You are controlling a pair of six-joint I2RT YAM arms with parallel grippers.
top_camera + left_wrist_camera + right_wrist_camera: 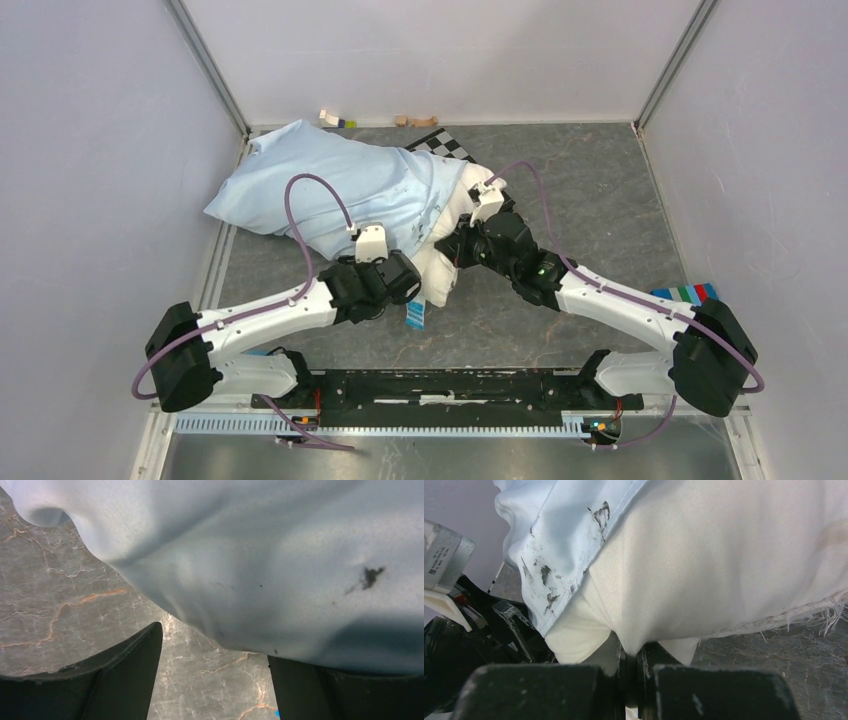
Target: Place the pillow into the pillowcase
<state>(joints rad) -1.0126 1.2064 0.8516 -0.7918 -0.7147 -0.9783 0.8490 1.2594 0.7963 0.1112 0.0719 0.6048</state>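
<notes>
**Item:** pillow (724, 555), cream-white and plump.

**Location:** it lay left of centre on the bench (600, 190), mostly inside the pillowcase (330, 185). Only its near-right end stood bare beyond the smudged blue hem.

**Long axis:** diagonal, running from the far-left corner toward the near centre. The case mouth faced the arms.

**Right tool** (631, 660): pressed together on a fold of bare pillow cloth at the exposed end, having come in from the right. From this tool the sack lay onward along the axis, far and to the left.

**Left tool** (214, 645): spread and gripping nothing. Blue cloth hung over the gap between its fingers. One finger appeared to sit under the fabric edge, but contact could not be told. It stood at the near long side of the case, just beside the mouth.

**Judgement:** the coming move likely turned on that axis, either drawing the hem near-right over the bare end or pushing the pillow far-left. The left tool was nearer the hem and the right tool nearer the pillow.

**Room:** the closed end sat near the left wall, so there was little room that way. Open bench lay to the right. A checkerboard panel (445, 143) lay just beside the mouth on the far side.
</notes>
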